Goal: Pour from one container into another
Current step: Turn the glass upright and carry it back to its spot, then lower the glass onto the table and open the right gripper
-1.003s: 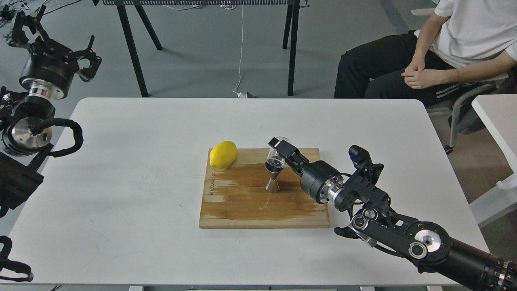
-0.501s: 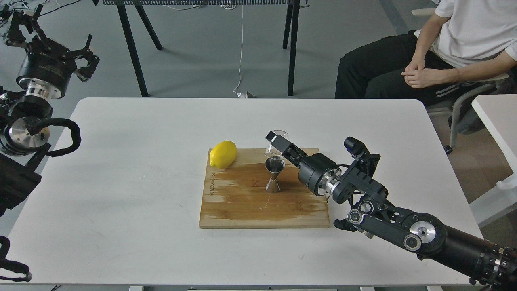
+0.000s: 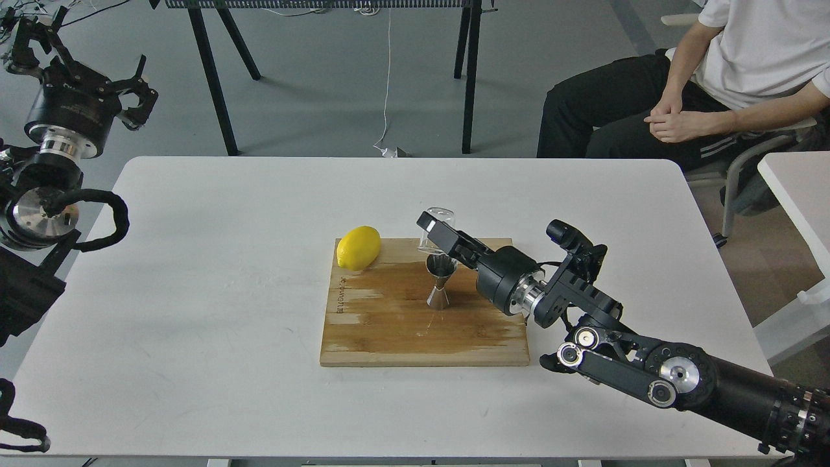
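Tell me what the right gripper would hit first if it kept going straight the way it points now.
The right gripper, shut on the glass cup, points up-left across the cutting board. Its line probably passes behind the lemon to bare table; depth is unclear.

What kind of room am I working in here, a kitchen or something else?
Probably a robotics lab or test room, not a kitchen: bare grey floor, loose cable, a seated onlooker, and only a staged cutting board on a white table.

White desk (image 3: 227,389) carries a wooden cutting board (image 3: 389,337), its surface streaked darker in patches. Yellow lemon (image 3: 358,247) sits on the board's far left corner. Seated person (image 3: 713,84) beyond the desk, hands clasped.
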{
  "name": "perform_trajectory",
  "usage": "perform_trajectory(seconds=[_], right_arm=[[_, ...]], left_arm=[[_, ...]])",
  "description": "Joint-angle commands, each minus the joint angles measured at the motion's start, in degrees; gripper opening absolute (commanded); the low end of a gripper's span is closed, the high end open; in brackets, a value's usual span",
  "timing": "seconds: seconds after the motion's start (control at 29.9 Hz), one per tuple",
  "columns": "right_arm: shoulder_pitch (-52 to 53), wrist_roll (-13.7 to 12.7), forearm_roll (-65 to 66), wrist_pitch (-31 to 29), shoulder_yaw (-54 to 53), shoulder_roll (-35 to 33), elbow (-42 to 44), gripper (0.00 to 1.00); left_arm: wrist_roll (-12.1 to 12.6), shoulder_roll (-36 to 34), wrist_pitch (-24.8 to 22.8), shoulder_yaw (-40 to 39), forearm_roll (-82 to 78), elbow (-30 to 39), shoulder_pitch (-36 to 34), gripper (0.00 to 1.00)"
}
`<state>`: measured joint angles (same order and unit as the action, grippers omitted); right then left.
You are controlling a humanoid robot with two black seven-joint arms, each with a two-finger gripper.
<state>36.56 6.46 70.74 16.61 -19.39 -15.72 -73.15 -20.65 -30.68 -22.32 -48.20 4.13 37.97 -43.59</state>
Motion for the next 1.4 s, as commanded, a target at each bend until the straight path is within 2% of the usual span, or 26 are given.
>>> perform_trajectory(seconds=[0.0,0.1,0.23,0.47,0.74,0.87,1.04,1.24,1.37], right_arm=[[0.0,0.6,-0.7,0.1,-0.1,-1.1,-0.1,0.26],[-0.7,-0.1,-3.8,0.3,-1.6,-1.7,-0.1,0.26],[-3.1,-1.3,-16.4,0.2,-5.8,-1.8,-2.4,0.26],[-9.7,-4.6,-34.5,-0.4,-19.2,-1.7,-7.3,0.26],[-14.8,-5.7,-61.0,-1.0,-30.3,-1.6,-6.4,0.26],[-15.2,-6.1,-75.2,-4.5,-33.7,-1.7,-2.1,0.27],[-18.4,-8.5,-87.7,-10.4,-37.6,-1.5,4.6,0.27],[-22.9,-12.6,-97.1,-17.0,-42.0,-0.9,13.1,0.27],[-25.2,-13.8,-99.3,-18.5,-42.3,0.1,13.9,0.27]], left_arm=[[0.0,0.0,0.1,0.0,0.0,0.0,0.0,1.00],[0.0,0.0,0.2,-0.1,0.0,0.0,0.0,1.00],[0.0,0.0,0.1,-0.1,0.0,0.0,0.0,1.00],[0.0,0.2,0.3,-0.1,0.1,0.0,0.0,1.00],[0.1,0.4,0.3,-0.1,0.1,0.0,0.0,1.00],[0.1,0.5,0.2,-0.1,0.1,0.0,0.0,1.00],[0.2,0.5,0.0,0.0,0.1,0.0,-0.1,1.00],[0.2,0.7,0.0,0.3,0.0,0.0,-0.1,1.00],[0.2,0.9,0.2,0.4,0.1,0.0,-0.2,1.00]])
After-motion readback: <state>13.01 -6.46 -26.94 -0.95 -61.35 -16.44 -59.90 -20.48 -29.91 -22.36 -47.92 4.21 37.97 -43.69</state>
